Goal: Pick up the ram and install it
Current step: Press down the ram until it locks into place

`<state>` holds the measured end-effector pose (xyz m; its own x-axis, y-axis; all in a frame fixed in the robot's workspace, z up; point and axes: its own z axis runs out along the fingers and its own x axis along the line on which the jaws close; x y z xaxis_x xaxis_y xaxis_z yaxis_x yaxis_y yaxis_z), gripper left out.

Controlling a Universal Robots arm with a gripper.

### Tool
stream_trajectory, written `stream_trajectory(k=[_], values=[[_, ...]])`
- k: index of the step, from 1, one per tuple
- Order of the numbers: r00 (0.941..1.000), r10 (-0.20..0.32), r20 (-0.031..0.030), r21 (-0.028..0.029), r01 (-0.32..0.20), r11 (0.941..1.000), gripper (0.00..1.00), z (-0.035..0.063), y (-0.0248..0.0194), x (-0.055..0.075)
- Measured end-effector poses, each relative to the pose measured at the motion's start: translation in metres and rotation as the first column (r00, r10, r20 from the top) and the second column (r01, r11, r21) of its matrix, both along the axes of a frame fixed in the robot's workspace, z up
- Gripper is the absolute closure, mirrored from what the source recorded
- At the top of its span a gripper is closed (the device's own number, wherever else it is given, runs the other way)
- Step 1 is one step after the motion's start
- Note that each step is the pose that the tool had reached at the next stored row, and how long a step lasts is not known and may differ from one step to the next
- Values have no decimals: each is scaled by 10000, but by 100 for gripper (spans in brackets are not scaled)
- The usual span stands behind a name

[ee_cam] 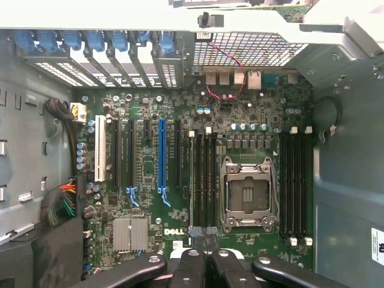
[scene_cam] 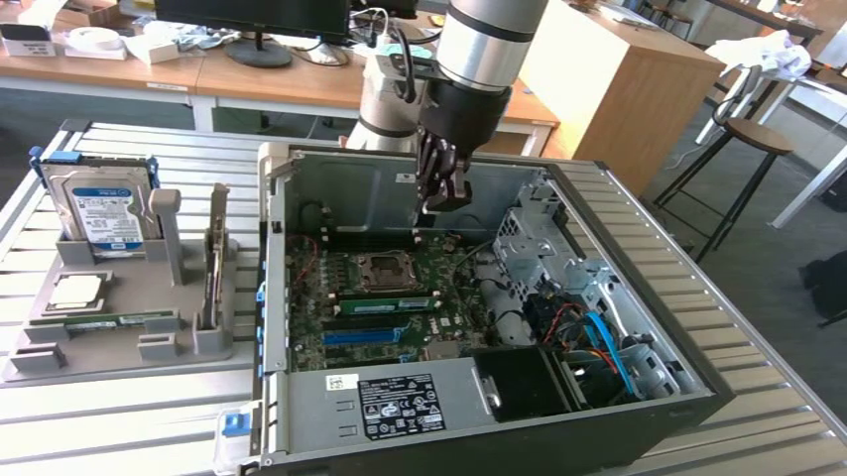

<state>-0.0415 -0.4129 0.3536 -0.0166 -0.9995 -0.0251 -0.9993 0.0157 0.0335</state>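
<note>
Your pincer [scene_cam: 446,194] hangs in the upper middle of the exterior view, above the open PC case [scene_cam: 636,297], jaws pressed together with nothing between them. In the wrist view the pincer [ee_cam: 204,255] fingers meet over the motherboard [ee_cam: 180,234], just above the memory slots [ee_cam: 204,180] beside the empty CPU socket [ee_cam: 246,192]. The long blue slot [ee_cam: 161,156] sits further over on that board. The ram [scene_cam: 122,319] lies flat in the grey holder tray [scene_cam: 79,362] at the lower left of the exterior view, on the slatted metal worktop [scene_cam: 133,426], well apart from the pincer. In that same tray you have a hard drive [scene_cam: 103,213] standing upright at the back, a CPU chip [scene_cam: 77,291] lying near the ram, and an expansion card [scene_cam: 216,263] standing on edge at the tray's right side, close to the case wall
</note>
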Motion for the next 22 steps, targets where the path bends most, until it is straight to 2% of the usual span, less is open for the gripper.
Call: stream_trajectory(k=[10, 17, 22], values=[[9999, -167, 0, 1, 167, 9999, 90, -1, 0, 0], [9968, -794, 0, 1, 794, 9968, 90, -4, 0, -1], [9904, -1381, 0, 0, 1381, 9904, 90, -7, 0, -5]])
